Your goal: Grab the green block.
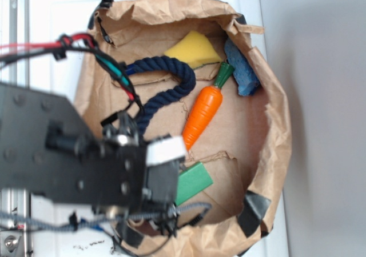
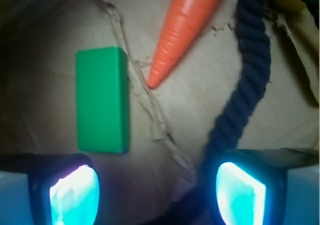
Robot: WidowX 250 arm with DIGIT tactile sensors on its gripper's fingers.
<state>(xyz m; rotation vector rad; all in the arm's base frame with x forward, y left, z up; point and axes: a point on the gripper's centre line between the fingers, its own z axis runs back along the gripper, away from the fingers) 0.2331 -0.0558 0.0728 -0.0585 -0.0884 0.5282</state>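
Green block (image 2: 102,100) whole only in wrist view, ahead of wide-spread, empty pincer (image 2: 157,192); exterior half-hidden.

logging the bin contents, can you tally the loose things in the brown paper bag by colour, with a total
green: 1, flat rectangular green block
orange: 1, plastic orange carrot with green stem
yellow: 1, wedge-shaped yellow sponge
blue: 2, thick dark navy rope and rough blue slab
total: 5

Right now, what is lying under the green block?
The green block lies flat on brown paper, beside a torn paper edge. Whatever is directly beneath it is covered. In the exterior view the arm hides part of the block.
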